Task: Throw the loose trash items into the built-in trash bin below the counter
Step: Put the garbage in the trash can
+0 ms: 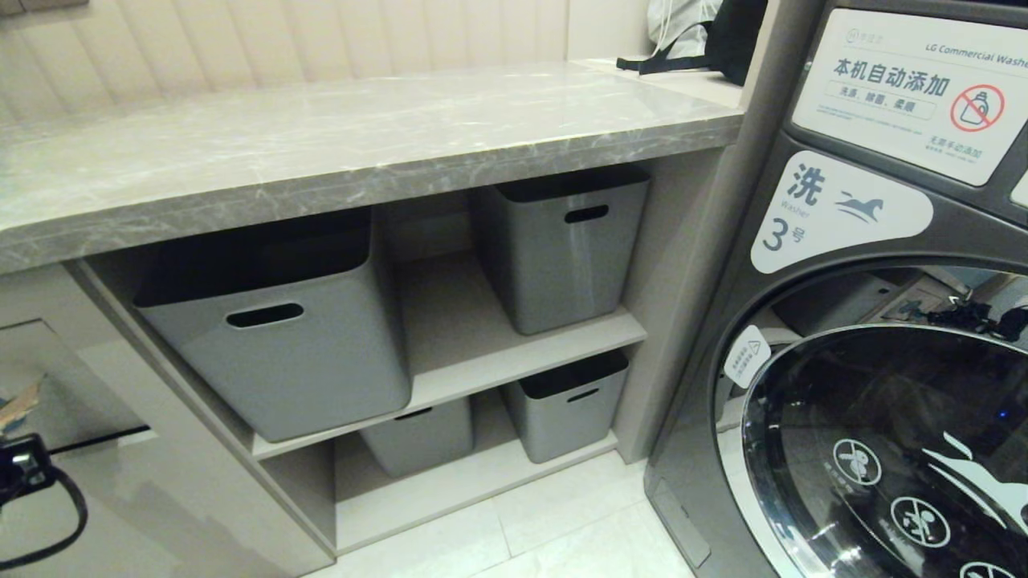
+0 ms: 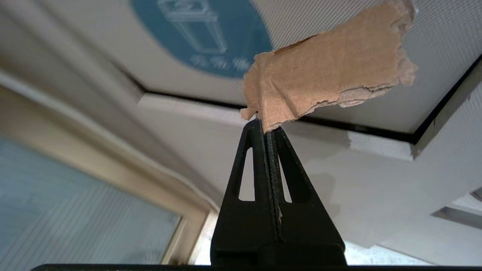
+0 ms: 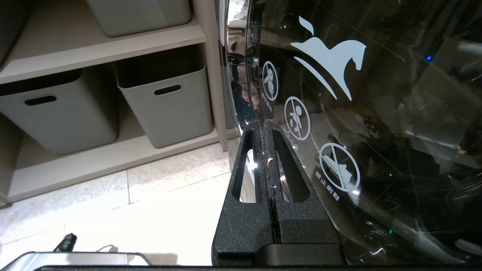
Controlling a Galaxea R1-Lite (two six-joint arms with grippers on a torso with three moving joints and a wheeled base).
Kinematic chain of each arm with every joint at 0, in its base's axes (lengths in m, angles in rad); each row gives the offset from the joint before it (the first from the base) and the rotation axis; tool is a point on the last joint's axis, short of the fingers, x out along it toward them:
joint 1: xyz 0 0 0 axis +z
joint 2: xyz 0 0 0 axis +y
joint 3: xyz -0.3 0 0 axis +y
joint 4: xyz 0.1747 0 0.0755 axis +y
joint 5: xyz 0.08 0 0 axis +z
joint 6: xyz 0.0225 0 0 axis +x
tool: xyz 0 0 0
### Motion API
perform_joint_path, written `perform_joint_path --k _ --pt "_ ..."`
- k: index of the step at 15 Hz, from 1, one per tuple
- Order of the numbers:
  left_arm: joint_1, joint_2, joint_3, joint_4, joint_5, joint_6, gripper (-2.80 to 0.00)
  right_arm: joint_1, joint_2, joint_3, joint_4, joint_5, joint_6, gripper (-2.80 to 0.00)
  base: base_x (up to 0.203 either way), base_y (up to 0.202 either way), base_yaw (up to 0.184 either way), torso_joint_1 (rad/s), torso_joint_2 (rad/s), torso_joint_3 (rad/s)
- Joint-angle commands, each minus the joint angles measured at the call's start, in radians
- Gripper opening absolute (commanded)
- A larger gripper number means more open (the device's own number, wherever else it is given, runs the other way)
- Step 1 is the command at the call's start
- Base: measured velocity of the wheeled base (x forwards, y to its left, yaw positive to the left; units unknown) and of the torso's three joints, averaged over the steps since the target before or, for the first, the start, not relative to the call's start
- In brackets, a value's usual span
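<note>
A: Below the tabletop (image 1: pixel 337 144), far left: left end effector (image 2: pixel 268 126) pinches a torn tan scrap (image 2: pixel 327 71) by one corner, so most of the piece hangs free of the jaws. Likely held that way so it drops cleanly once let go.

B: Scrap material?

A: Fibrous, cardboard-like, ragged edges, creased near the grip. Matte. No turquoise face visible from the wrist view.

B: Bin position?

A: Flap panel (image 2: pixel 339 22) sits close beyond the scrap; beige, fine woven-looking texture, with a blue oval sticker (image 2: pixel 203 34) showing a pale bin icon. Dark slot (image 2: pixel 376 130) runs along the panel's edge. Scrap overlaps the panel; cannot tell whether they touch.

B: Other arm?

A: Right end effector (image 3: pixel 266 126) parked low beside the washer door (image 3: pixel 376 113), fingers pressed together, nothing between them. Glossy dark glass. Grey plastic tubs (image 1: pixel 554 249) on the shelves, smooth, slot handles.
</note>
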Motion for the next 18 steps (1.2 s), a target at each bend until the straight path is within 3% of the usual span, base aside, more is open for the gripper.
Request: perform_joint_path --k 1,11,18 --pt "0.012 0.057 -0.007 -0.038 -0.018 0.011 -2.8 0.0 0.0 0.0 0.001 0.0 0.0 -2.8 0.0 0.0 0.0 0.0 0.0 0.0" --pt "0.08 0.166 -0.021 -0.228 -0.141 0.029 -2.8 0.0 0.0 0.0 0.001 0.0 0.0 -2.8 0.0 0.0 0.0 0.0 0.0 0.0" --pt "0.091 0.242 -0.033 -0.242 -0.169 0.029 -2.8 0.0 0.0 0.0 0.0 0.0 0.0 -2.8 0.0 0.0 0.0 0.0 0.0 0.0"
